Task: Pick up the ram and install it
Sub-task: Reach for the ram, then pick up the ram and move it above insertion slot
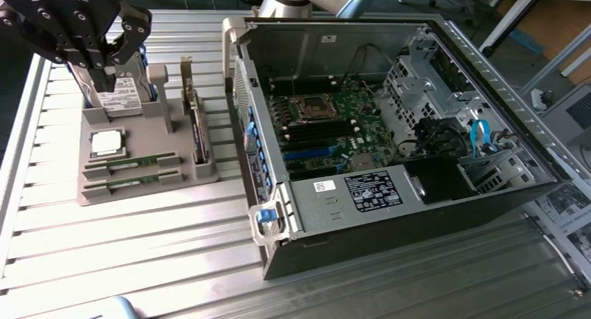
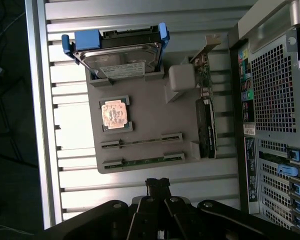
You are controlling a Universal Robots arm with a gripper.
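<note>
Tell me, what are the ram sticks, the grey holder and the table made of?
Ram sticks: green circuit board, probably fibreglass, with a matte face and small dark chips.
Holder: looks like dull grey plastic, smooth and even in colour. Whether it is moulded or printed I can't tell.
Table: metal, likely aluminium, judging by the pale silver slats that shine in the light.
</note>
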